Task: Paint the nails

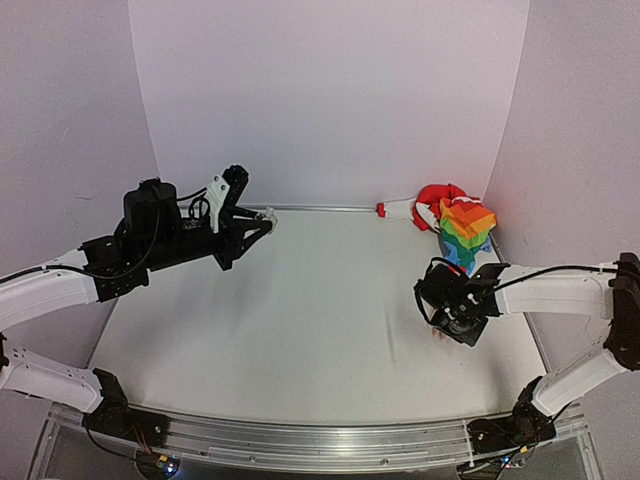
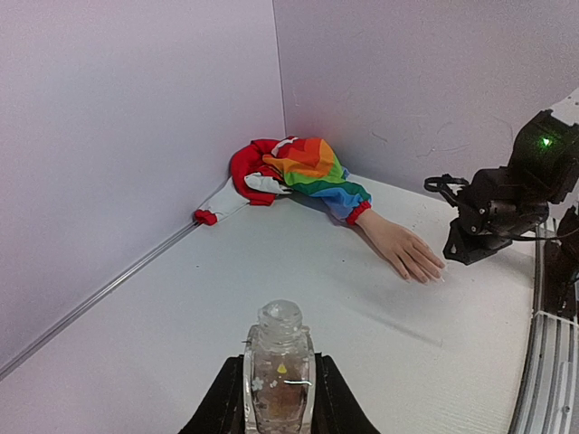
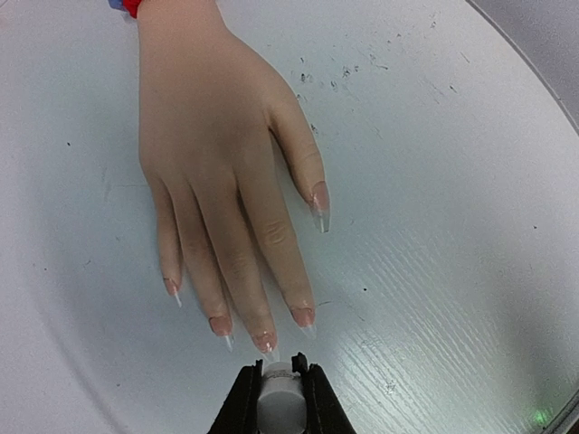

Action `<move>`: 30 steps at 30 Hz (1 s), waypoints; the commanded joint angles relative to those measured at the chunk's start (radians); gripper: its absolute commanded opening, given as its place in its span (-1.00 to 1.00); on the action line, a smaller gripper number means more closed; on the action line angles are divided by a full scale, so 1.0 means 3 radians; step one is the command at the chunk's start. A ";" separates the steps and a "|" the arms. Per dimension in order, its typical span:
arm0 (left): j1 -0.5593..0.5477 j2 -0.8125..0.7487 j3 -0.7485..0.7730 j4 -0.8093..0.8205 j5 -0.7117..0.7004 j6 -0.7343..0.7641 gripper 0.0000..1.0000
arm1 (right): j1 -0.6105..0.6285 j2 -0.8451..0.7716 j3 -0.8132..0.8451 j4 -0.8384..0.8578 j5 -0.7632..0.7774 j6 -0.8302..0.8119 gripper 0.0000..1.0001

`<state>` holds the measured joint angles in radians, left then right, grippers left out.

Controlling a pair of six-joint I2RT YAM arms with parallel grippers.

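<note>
The pale fake hand lies flat on the white table, fingers towards my right gripper. Its nails are long, clear-tipped and pinkish at the base. My right gripper is shut on a grey-white brush cap right at the middle fingertip; the brush itself is hidden. In the top view my right gripper covers the hand, and the rainbow sleeve lies behind it. My left gripper is shut on a small clear open bottle, held above the table at the far left.
The sleeve's red cuff and bunched red fabric lie in the back right corner by the wall. The right arm's gripper shows beside the hand in the left wrist view. White walls enclose the table on three sides.
</note>
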<state>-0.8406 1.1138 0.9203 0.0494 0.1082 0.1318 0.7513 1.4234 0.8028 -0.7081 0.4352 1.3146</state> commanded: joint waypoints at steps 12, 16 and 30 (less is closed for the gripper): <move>0.0019 -0.0053 0.0047 0.0068 0.0028 0.0027 -1.00 | -0.0014 0.0305 0.0237 -0.0040 0.0177 -0.0077 -1.00; 0.0019 -0.0054 0.0048 0.0069 0.0024 0.0032 -1.00 | -0.0014 0.0342 0.0250 -0.0034 0.0184 -0.0071 -1.00; 0.0020 -0.0060 0.0047 0.0066 0.0020 0.0039 -1.00 | -0.0014 0.0456 0.0249 0.0010 0.0134 -0.0083 -1.00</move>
<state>-0.8406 1.1137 0.9203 0.0490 0.1101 0.1318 0.7513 1.5532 0.8490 -0.7033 0.4557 1.2976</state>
